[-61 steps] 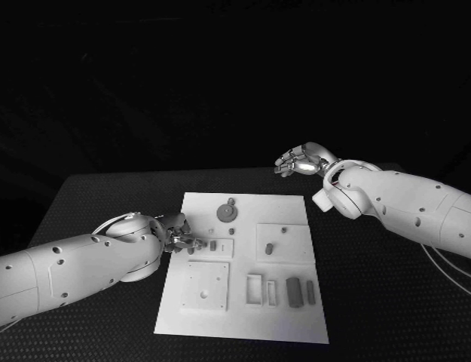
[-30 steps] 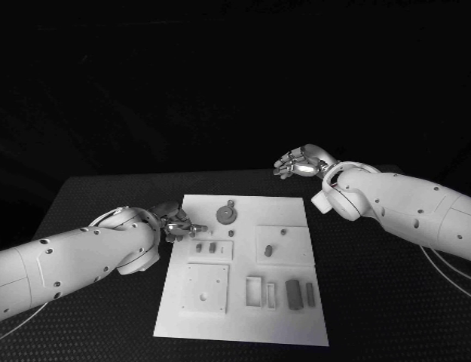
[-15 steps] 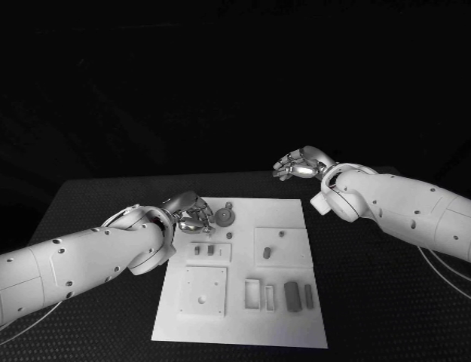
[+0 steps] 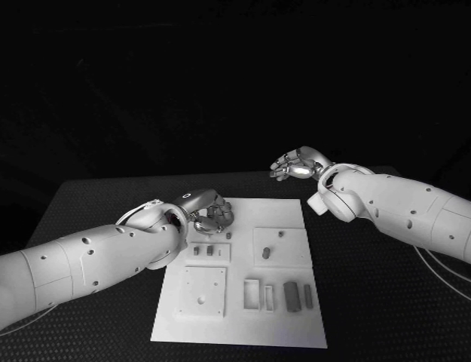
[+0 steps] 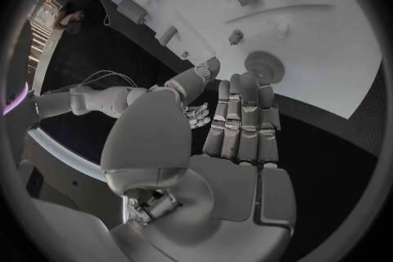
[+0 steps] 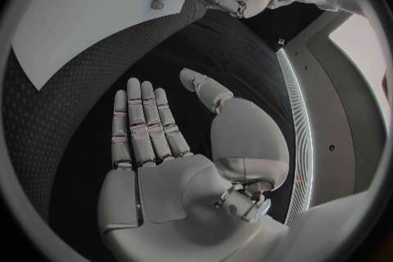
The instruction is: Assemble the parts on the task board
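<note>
Round part (image 4: 223, 215) flat (stem away)

Dim scene, black surroundings; the white task board (image 4: 246, 279) glares, perhaps lit from above.

left hand (image 4: 208, 213) over task board's (image 4: 284, 320) far corner

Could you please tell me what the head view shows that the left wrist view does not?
Head view: the whole task board, near edge included, with the left robot hand seen from above over its far left part. Left wrist view: that hand's bare palm, holding nothing, and a round toothed part just past its fingertips. Both: the board and the left robot hand.
</note>
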Motion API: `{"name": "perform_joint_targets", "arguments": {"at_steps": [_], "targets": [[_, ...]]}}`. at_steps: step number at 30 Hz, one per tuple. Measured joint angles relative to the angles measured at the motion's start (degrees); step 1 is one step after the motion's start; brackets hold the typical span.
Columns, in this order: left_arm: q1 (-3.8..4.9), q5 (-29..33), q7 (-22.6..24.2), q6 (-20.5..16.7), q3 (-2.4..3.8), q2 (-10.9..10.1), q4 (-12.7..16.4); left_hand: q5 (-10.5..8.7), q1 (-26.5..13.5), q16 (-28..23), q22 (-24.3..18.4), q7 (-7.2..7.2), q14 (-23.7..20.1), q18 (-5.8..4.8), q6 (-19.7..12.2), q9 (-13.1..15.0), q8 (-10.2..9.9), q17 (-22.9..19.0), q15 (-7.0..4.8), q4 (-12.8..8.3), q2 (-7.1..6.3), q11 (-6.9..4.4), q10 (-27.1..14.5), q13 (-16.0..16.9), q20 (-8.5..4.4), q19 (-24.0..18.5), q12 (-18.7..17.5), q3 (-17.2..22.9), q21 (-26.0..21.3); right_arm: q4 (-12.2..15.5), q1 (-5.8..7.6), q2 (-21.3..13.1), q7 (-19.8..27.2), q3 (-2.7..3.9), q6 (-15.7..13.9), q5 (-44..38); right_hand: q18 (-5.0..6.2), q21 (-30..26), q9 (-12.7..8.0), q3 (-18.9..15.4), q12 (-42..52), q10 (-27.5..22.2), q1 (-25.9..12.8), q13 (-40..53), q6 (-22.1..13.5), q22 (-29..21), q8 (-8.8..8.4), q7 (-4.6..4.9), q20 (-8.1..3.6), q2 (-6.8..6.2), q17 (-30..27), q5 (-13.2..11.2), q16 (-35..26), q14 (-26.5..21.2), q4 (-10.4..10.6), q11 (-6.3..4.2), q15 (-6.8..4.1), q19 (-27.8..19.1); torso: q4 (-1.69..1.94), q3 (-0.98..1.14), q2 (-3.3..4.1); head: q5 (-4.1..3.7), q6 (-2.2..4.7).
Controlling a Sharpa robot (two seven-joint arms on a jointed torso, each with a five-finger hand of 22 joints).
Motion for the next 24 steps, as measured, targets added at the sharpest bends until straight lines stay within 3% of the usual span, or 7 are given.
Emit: {"name": "perform_joint_targets", "arguments": {"at_steps": [6, 16, 24], "targets": [[-0.4, -3.5, 0.2, 1.2, -0.41, 1.5, -1.3, -0.15, 0.0, 0.8, 0.3, 0.0, 0.0, -0.01, 0.0, -0.4, -0.4, 0.6, -0.01, 0.2, 0.0, 0.09, 0.8, -1.0, 0.0, 0.4, -1.3, -0.2, 0.0, 0.0, 0.0, 0.1, 0.0, 0.0, 0.0, 0.0, 0.0, 0.0, 0.0, 0.0, 0.0, 0.0, 0.0, 0.0, 0.0, 0.0, 0.0, 0.0, 0.0, 0.0, 0.0, 0.0, 0.0, 0.0, 0.0, 0.01, 0.0, 0.0, 0.02, 0.01, -0.04, -0.15, -0.02], [-2.07, -6.9, 0.2, 2.6, -0.53, 3.6, -3.7, -0.15, 0.2, 2.4, 0.8, 0.22, 0.4, -0.01, -0.2, -1.1, -0.9, 1.3, -0.01, 0.6, -0.25, 0.3, 1.4, -2.1, -0.1, 1.5, -3.2, -0.9, 0.4, 0.1, 0.0, 0.2, 0.0, 0.0, 0.1, 0.0, 0.0, 0.0, 0.0, 0.0, 0.0, 0.0, 0.0, 0.0, 0.0, 0.0, 0.0, -0.01, 0.0, 0.0, 0.0, 0.0, 0.0, 0.0, 0.0, 0.01, 0.0, 0.0, 0.03, 0.04, -0.05, -0.31, -0.15], [-2.61, -8.1, 0.2, 2.4, -0.5, 4.5, -5.0, -0.15, 0.3, 3.1, 1.1, 0.51, 0.6, 0.0, -1.1, -1.8, -1.8, 1.6, 0.19, 0.9, -0.76, 0.5, 1.5, -3.1, -0.1, 1.9, -5.1, -1.3, 0.7, 0.2, 0.0, 0.2, 0.0, 0.0, 0.1, 0.0, 0.0, 0.0, 0.0, 0.0, 0.0, 0.0, -0.2, 0.0, 0.0, 0.0, 0.0, -0.03, 0.0, 0.24, 0.0, 0.0, 0.0, 0.0, 0.0, 0.01, 0.0, 0.0, 0.03, 0.04, -0.07, -0.48, -0.2]]}}
